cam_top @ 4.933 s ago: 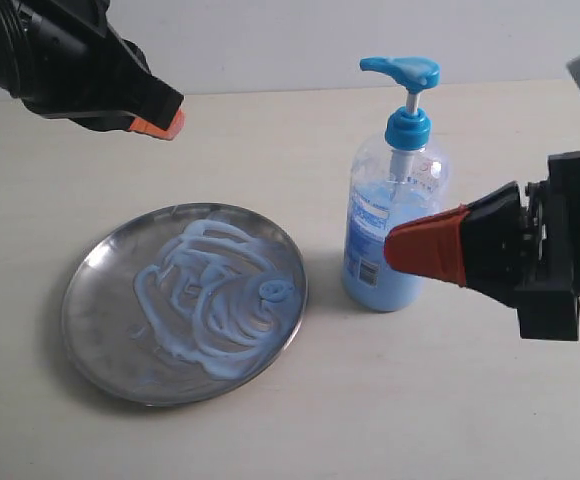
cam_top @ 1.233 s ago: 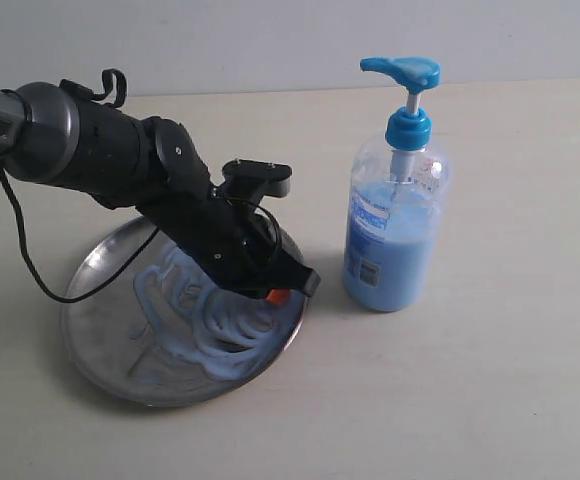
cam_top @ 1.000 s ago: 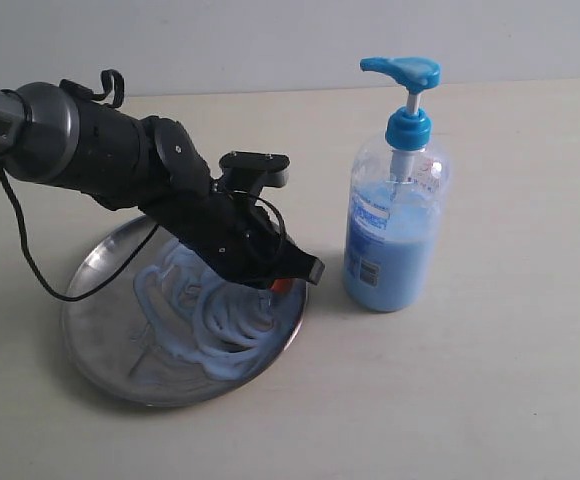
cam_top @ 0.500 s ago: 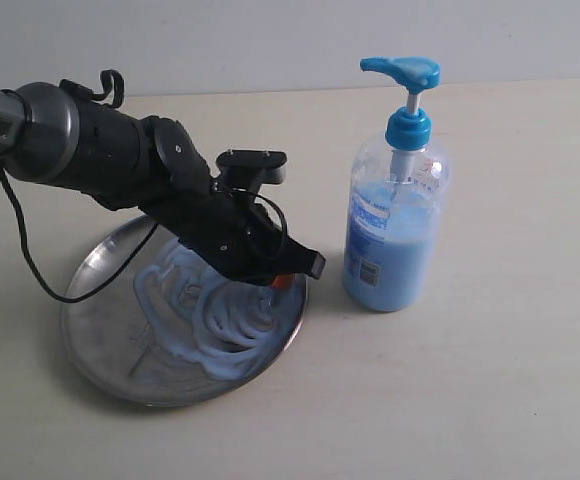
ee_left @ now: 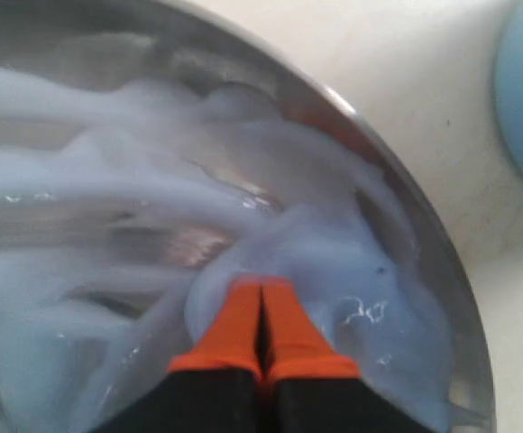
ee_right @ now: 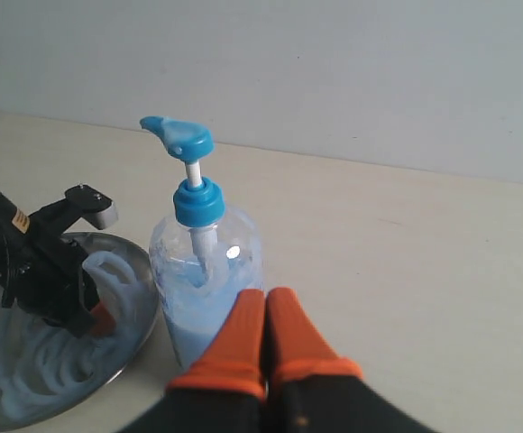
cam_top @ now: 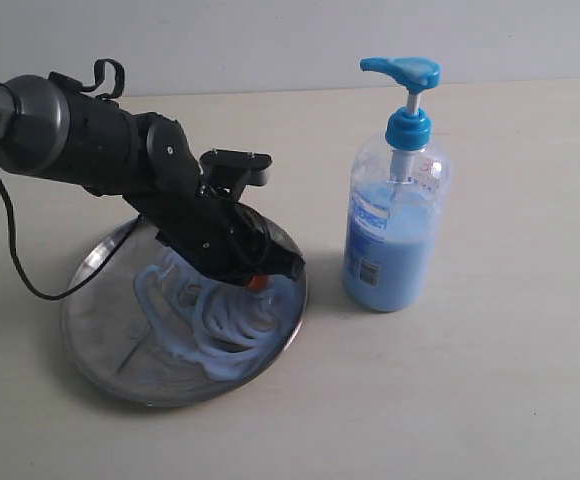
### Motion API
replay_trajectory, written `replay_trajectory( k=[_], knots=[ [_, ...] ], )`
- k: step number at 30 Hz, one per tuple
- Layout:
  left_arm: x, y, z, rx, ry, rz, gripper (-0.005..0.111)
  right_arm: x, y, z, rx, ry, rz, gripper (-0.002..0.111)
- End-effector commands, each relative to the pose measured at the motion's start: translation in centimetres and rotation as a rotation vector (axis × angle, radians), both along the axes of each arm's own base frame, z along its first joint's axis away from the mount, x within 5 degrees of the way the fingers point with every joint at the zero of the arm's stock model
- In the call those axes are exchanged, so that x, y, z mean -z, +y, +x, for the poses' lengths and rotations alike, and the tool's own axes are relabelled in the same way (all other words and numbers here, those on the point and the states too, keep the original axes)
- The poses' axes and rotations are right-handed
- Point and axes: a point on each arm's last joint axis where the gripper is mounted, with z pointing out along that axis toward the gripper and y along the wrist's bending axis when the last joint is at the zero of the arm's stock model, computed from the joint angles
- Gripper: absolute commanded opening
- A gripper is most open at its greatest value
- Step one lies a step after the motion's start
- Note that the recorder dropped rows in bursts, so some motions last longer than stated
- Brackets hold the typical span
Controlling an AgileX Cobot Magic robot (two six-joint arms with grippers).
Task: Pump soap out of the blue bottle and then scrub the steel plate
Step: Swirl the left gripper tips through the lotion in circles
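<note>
Steel plate (cam_top: 92, 318) lies on the pale table (cam_top: 490, 390), left of centre and toward the near edge. Soap (cam_top: 220, 325) covers most of its floor in thick whitish-blue loops; the left part of the floor is bare metal. Blue bottle (cam_top: 390, 240) stands upright just right of the plate, apart from its rim, with the pump head (cam_top: 402, 70) raised and liquid past the halfway mark. Left gripper (cam_top: 258, 283) reaches in from the far left, angled down onto the right part of the plate. Its orange fingertips (ee_left: 239, 325) are pressed together with nothing between them, their ends sunk in the soap. Right gripper (ee_right: 266, 302) shows only in its own wrist camera: orange tips pressed together, empty, pointing toward the bottle. It is not in contact with the bottle.
</note>
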Motion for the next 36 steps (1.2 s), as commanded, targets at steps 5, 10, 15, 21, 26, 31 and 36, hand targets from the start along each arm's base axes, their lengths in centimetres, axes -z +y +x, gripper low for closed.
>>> replay_trajectory(
  k=[5, 10, 15, 21, 26, 31, 36],
  knots=[
    [0.3, 0.4, -1.2, 0.053, 0.115, 0.046, 0.0, 0.1, 0.0, 0.0, 0.003, -0.009, 0.002, 0.0],
    [-0.3, 0.1, -1.8, 0.094, 0.154, 0.006, 0.0, 0.1, 0.0, 0.0, 0.002, -0.008, 0.008, 0.0],
    [-0.8, -0.3, -1.7, 0.091, 0.149, -0.051, 0.0, 0.1, 0.0, 0.0, 0.001, -0.008, 0.008, 0.0],
    [-0.9, -0.9, -1.0, 0.026, 0.088, -0.121, 0.0, 0.1, 0.0, 0.0, 0.001, -0.008, 0.008, 0.0],
    [-0.9, -1.0, -0.1, -0.022, 0.007, -0.141, 0.0, 0.1, 0.0, 0.0, 0.001, -0.008, 0.008, 0.0],
    [-0.9, -1.0, 0.5, -0.038, -0.059, -0.136, 0.0, 0.1, 0.0, 0.0, 0.001, -0.008, 0.008, 0.0],
    [-0.9, -0.9, 0.6, -0.032, -0.079, -0.128, 0.0, 0.1, 0.0, 0.0, 0.001, -0.008, 0.008, 0.0]
  ],
)
